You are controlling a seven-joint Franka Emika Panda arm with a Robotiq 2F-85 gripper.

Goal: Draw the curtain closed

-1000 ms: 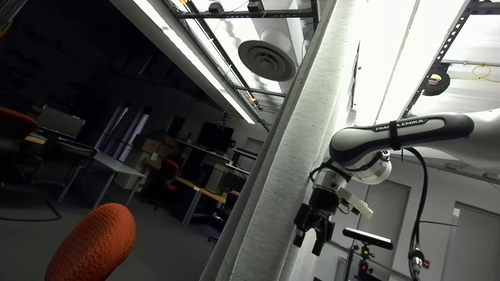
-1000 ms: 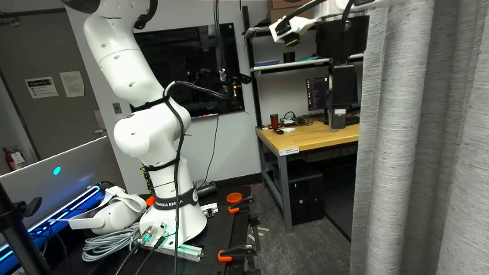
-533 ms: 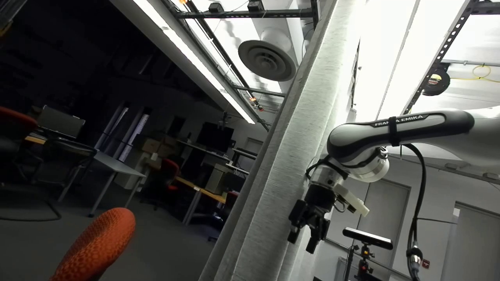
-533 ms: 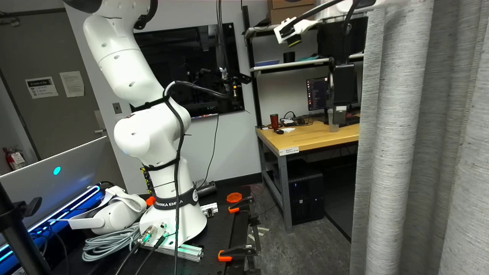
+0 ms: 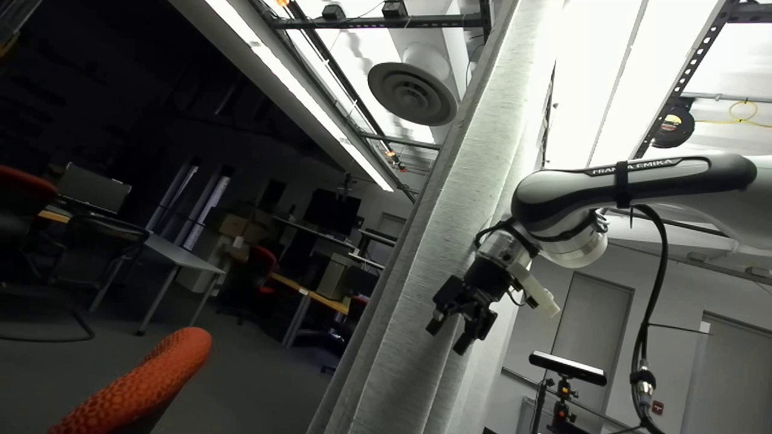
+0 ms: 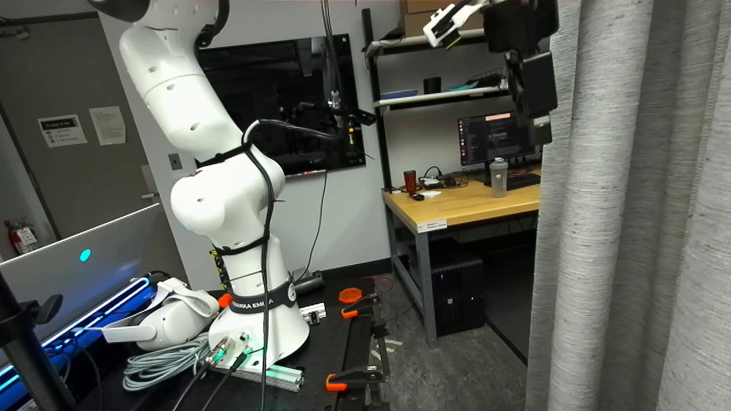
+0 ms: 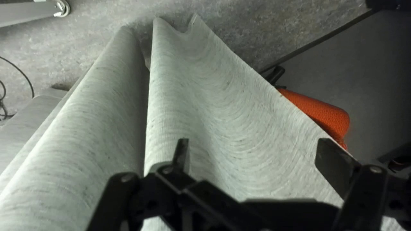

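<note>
1. Robotiq gripper [image 5: 447, 337] is sitting higher beside the curtain [image 5: 449, 217] and leaning further from upright than in the earlier frame, the Panda arm [image 5: 651, 181] shifting with it.
2. Orange chair back [image 5: 151, 383], left of the curtain in an exterior view, is showing a narrower face than before.
3. Gripper is standing released, its fingers [image 7: 335, 166] well apart; the views are not settling whether fabric is touching them.
4. Curtain is hanging in long pale-grey folds, its edge passing behind one finger in the wrist view.
5. Wood-topped desk [image 6: 457, 211], bearing a lidded bottle [image 6: 498, 178], is standing left of the curtain in an exterior view.
</note>
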